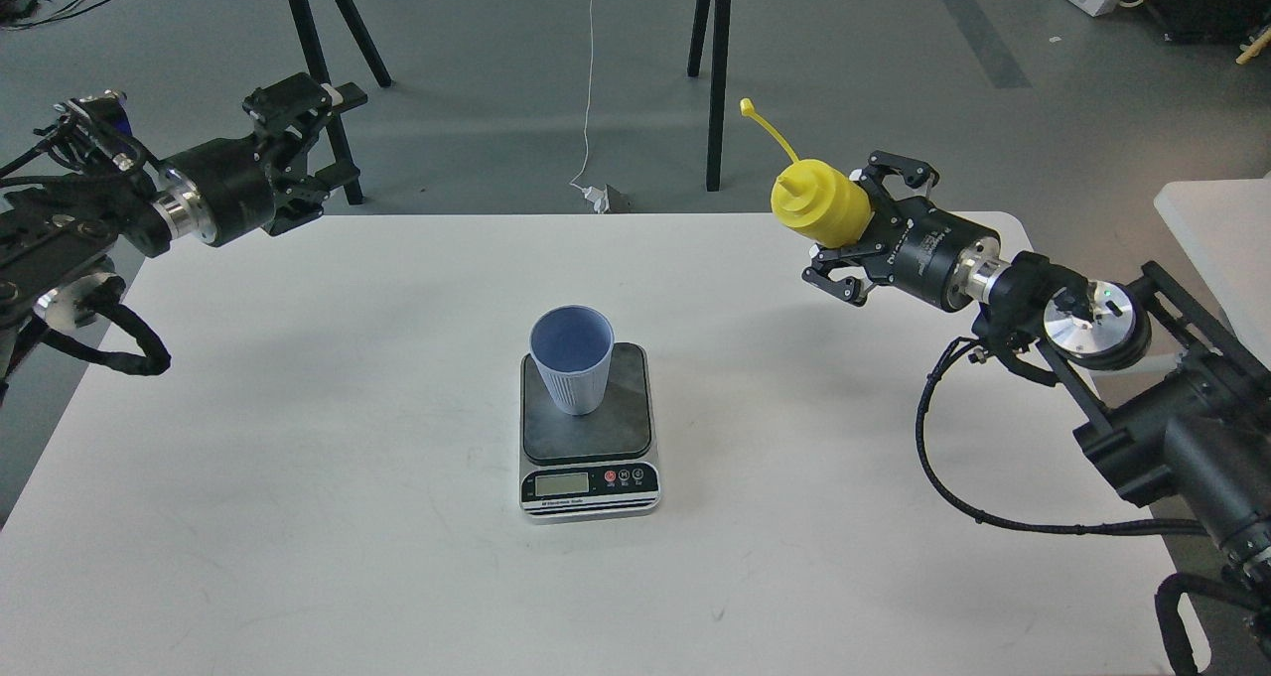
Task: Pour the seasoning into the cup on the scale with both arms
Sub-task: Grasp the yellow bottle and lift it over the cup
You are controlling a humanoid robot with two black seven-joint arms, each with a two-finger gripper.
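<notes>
The light blue ribbed cup stands upright on the dark platform of the small scale at the table's middle. My right gripper is shut on the yellow seasoning bottle and holds it high above the table's far right, tilted with its nozzle toward the left. Its cap strap sticks up and left. The bottle is well right of the cup and higher. My left gripper hovers over the table's far left corner, empty, its fingers pointing right.
The white table carries only the scale and cup. Black trestle legs stand behind it on the grey floor. A white cable hangs to a plug on the floor. Another white table's edge is at right.
</notes>
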